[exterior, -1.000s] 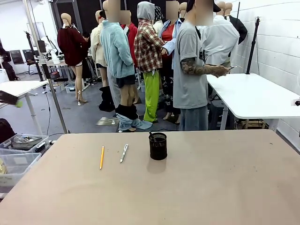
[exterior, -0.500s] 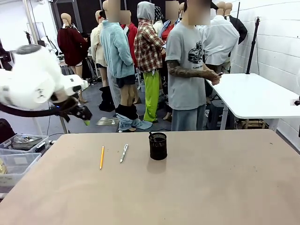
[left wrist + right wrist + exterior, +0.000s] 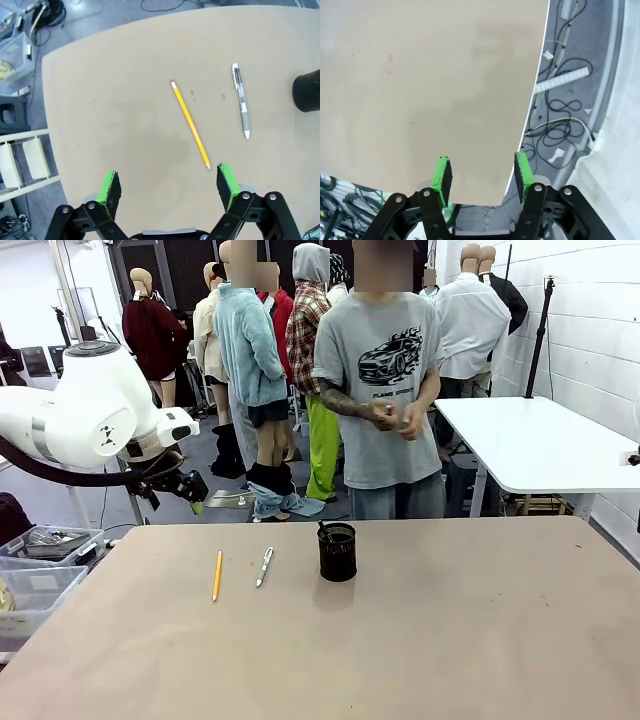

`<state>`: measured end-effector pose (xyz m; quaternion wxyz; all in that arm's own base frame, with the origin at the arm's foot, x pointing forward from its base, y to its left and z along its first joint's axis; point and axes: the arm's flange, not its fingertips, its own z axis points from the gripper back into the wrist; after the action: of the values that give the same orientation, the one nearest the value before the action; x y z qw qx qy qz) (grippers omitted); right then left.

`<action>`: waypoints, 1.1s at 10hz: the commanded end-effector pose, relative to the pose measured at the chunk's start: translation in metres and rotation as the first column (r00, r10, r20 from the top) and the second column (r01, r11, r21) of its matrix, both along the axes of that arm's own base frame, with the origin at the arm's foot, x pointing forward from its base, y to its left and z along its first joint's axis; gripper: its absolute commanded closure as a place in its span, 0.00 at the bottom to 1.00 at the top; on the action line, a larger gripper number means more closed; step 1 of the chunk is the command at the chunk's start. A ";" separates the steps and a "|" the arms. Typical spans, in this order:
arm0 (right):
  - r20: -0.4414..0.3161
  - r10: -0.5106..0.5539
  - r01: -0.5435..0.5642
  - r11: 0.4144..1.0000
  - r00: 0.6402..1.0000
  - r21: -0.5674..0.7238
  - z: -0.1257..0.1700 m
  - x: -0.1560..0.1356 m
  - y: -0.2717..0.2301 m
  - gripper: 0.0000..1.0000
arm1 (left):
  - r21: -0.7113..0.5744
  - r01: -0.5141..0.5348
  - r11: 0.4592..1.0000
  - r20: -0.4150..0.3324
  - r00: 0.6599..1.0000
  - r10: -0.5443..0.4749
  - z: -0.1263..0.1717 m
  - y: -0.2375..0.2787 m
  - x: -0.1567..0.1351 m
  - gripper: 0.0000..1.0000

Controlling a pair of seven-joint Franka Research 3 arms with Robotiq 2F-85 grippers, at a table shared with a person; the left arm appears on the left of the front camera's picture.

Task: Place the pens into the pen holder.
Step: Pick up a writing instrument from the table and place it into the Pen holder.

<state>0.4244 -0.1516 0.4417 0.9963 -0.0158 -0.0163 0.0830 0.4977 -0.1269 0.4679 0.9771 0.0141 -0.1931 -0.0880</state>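
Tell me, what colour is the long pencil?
The pencil is yellow-orange, clearest in the left wrist view.

The left arm (image 3: 95,410) reaches in from the left, its big white joint raised and its wrist bent downward. The left gripper (image 3: 190,495) hangs in the air pointing down, its fingers (image 3: 111,187) spread wide with nothing between them. The right gripper (image 3: 481,175) also points down, its fingers (image 3: 442,175) partly apart and empty.
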 end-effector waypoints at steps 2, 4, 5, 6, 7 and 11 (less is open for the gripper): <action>0.004 0.003 -0.003 1.000 1.000 -0.024 -0.001 0.000 -0.001 0.36 | -0.040 -0.073 0.997 -0.114 0.991 0.068 -0.032 -0.003 0.020 0.00; 0.004 0.003 -0.003 1.000 1.000 -0.024 -0.001 0.000 -0.001 0.36 | -0.053 -0.150 0.987 -0.196 0.971 0.137 -0.065 -0.016 0.051 0.00; 0.004 0.003 -0.003 1.000 1.000 -0.024 -0.001 0.000 -0.001 0.36 | -0.046 -0.146 0.988 -0.235 0.963 0.132 -0.082 -0.025 0.059 0.00; 0.004 0.003 -0.003 1.000 1.000 -0.024 -0.001 0.000 -0.001 0.36 | -0.049 -0.146 0.988 -0.274 0.953 0.128 -0.096 -0.033 0.064 0.00; 0.004 0.003 -0.003 1.000 1.000 -0.024 -0.001 0.000 -0.001 0.36 | -0.046 -0.151 0.987 -0.296 0.946 0.131 -0.106 -0.039 0.070 0.00; 0.004 0.003 -0.003 1.000 1.000 -0.024 -0.001 0.000 -0.001 0.36 | 0.005 -0.195 0.981 -0.316 0.930 0.186 -0.137 -0.043 0.077 0.00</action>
<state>0.4242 -0.1521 0.4417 0.9963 -0.0155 -0.0166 0.0826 0.5713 -0.1695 0.3296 0.9994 -0.0102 -0.0319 -0.0131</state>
